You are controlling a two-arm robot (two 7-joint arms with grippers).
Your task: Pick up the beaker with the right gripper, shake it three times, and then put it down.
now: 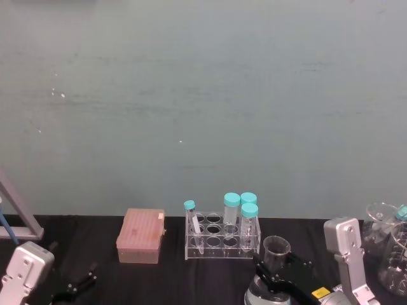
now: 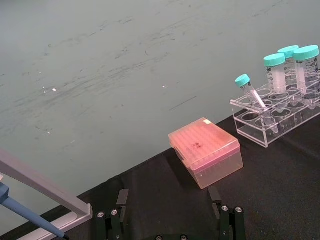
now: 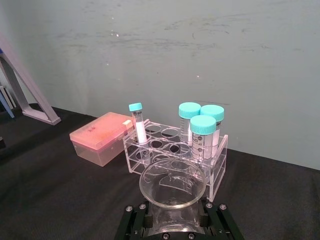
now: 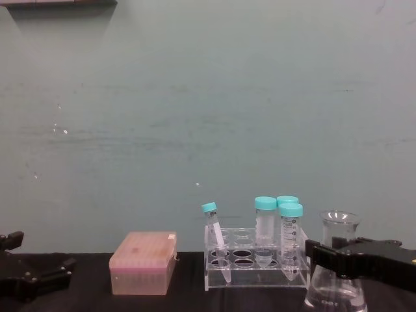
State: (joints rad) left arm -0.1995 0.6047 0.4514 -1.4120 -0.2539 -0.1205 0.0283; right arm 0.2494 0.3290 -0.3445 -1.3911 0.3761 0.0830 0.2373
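The right gripper [image 4: 335, 259] is pinching the beaker [image 4: 335, 292] by its neck, jaws pressing the glass just under the flared rim. The beaker is standing just right of the tube rack [image 4: 257, 266]. Whether its base is touching the black table [image 4: 185, 286] cannot be told. The left gripper [image 1: 75, 284] is sitting low at the left, fingers spread, holding nothing. A teal wall is rising behind. The rack is holding four teal-capped tubes [image 4: 291, 237], one slim and leaning. A closed pink box [image 4: 143, 263] is sitting left of it.

Black table [image 1: 89, 238] with pink box [image 1: 140, 236], tube rack [image 1: 222, 240], possibly beaker [image 1: 276, 249].
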